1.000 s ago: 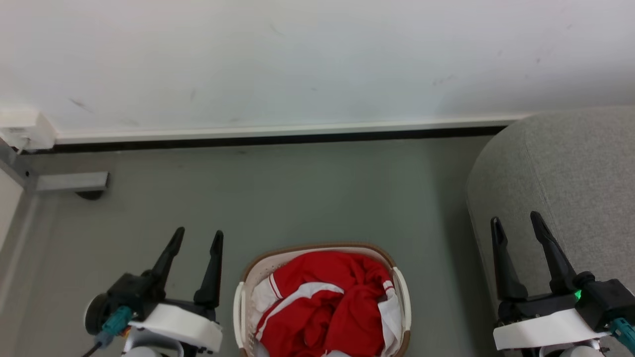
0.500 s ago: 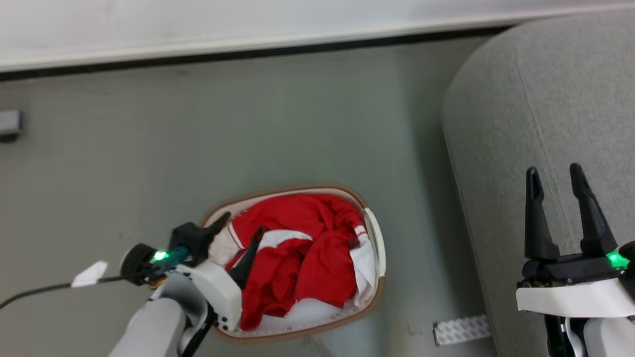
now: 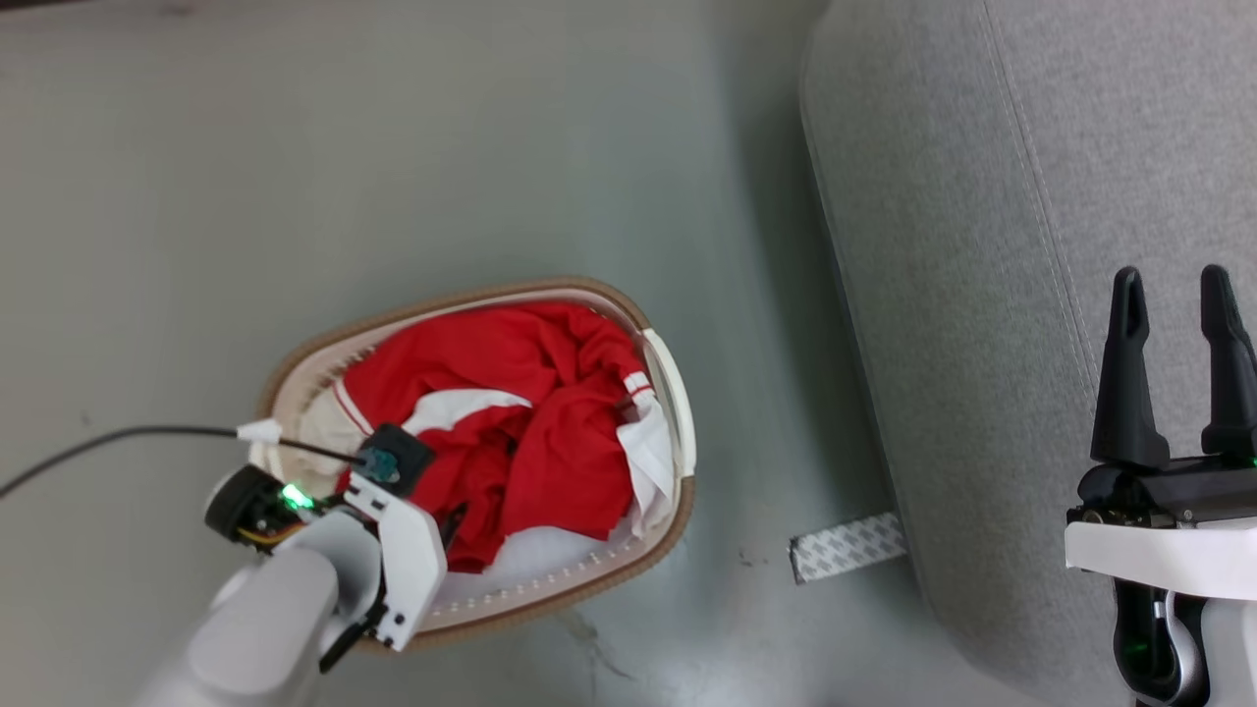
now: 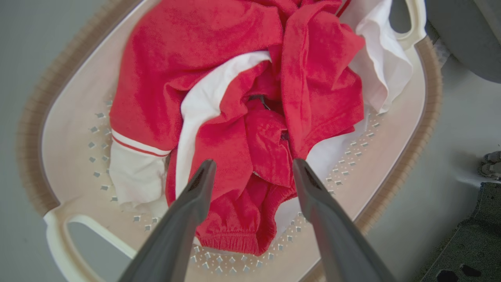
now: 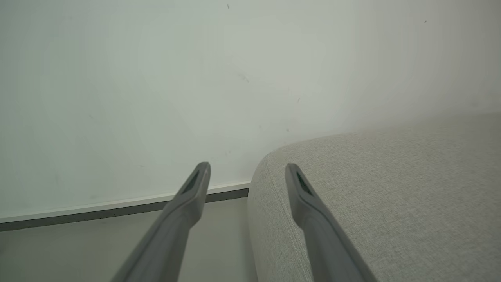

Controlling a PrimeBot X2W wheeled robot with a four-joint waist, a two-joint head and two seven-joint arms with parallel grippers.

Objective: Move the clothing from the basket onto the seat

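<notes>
The basket [image 4: 66, 129] stands on the grey floor [image 3: 295, 147], just beside the rounded end of the seat [image 3: 962, 245] but not touching it. The clothing [image 3: 520, 393] lies heaped inside the basket, red folds with a white stripe across the middle. A white panel is draped against the basket wall at the handle nearer the seat. A cuff with a thin red stripe lies toward the other handle. Pale cloth shows under the heap along the perforated basket wall.

The left fingers [image 4: 203, 176] point down into the basket with the 2 tips spread wide over the red folds. Nothing is pinched between them, and it is not possible to tell whether the tips touch the fabric. A black cable [image 3: 118, 437] runs from the left wrist out over the floor.

The right fingers [image 3: 1127, 324] are spread wide and empty above the seat. In the right wrist view they aim toward the white wall [image 5: 156, 78] and its skirting. A strip of patterned tape [image 3: 847, 545] lies on the floor at the seat's base.
</notes>
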